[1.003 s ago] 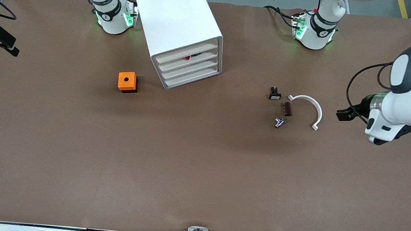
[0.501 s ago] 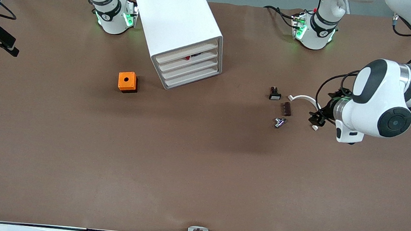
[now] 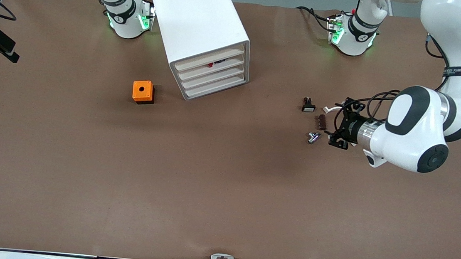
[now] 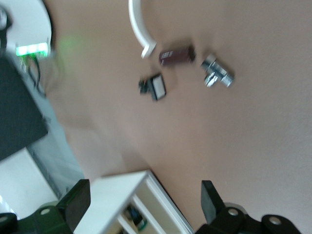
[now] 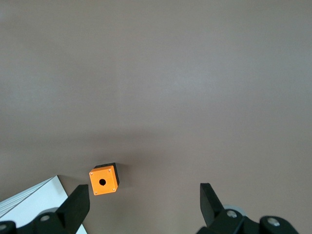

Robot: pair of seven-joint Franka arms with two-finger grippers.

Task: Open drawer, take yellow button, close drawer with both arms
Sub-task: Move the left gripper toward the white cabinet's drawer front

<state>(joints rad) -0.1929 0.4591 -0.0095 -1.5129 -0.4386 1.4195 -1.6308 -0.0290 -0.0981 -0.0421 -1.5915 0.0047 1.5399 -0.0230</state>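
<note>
White arm, left: over the last second it has swung in from the edge of the front view at its own end of the worktop (image 3: 224,195). Its left claw (image 3: 336,124) now hangs over the curved white piece (image 3: 331,109), in the middle band of the frame.
Left claw: spread wide and empty, pointing toward the cabinet (image 3: 200,22).
Right claw (image 5: 144,207): also spread wide and empty, high over the worktop with the orange box (image 3: 143,91) below it. That arm waits and has not shifted.
Cabinet: upper middle of the frame, untouched. All four drawers (image 3: 210,75) look pushed in, as they were a second ago.
Button (image 3: 214,64): a small reddish and dark speck in the gap near the top drawers, so most likely inside the cabinet. Which drawer holds it cannot be told.
Loose parts: the black part with a white face (image 3: 308,106), the brown piece (image 3: 321,121) and the metal fitting (image 3: 313,137) lie just beside the left claw. None has moved.
Meaning: only the approach has begun. The left arm seems to be on its way to the cabinet front, and the opening step is not yet done.
Risk: the claw passes well above the loose parts and could knock them if it drops.
</note>
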